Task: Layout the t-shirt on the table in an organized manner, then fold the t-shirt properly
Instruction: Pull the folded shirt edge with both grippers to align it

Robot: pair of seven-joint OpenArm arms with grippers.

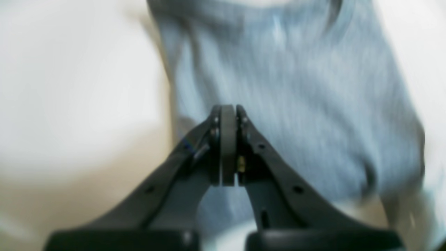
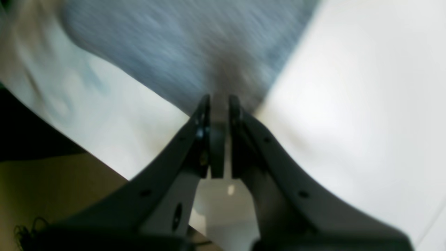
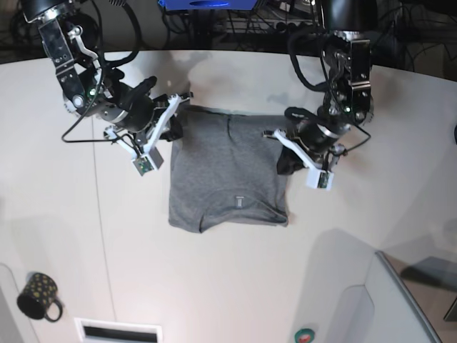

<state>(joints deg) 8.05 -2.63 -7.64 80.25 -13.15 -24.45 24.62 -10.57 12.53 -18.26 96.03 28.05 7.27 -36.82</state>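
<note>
The grey t-shirt (image 3: 228,171) lies on the white table (image 3: 71,214), roughly rectangular, with a small pale tag (image 3: 240,200) near its lower middle. My right gripper (image 3: 175,127) is at the shirt's upper left corner. In the right wrist view that gripper (image 2: 219,99) is pinched on the edge of the t-shirt (image 2: 181,45), with a dark crease running out from its tips. My left gripper (image 3: 285,158) sits at the shirt's right edge. In the left wrist view it (image 1: 228,108) is shut, pads pressed flat together, with the blurred t-shirt (image 1: 296,104) beyond them.
A dark dotted mug (image 3: 39,294) stands at the front left of the table. A raised white panel (image 3: 400,300) with a grey edge fills the front right. A slotted white box (image 3: 118,330) and a small red-and-green button (image 3: 305,334) sit along the front edge.
</note>
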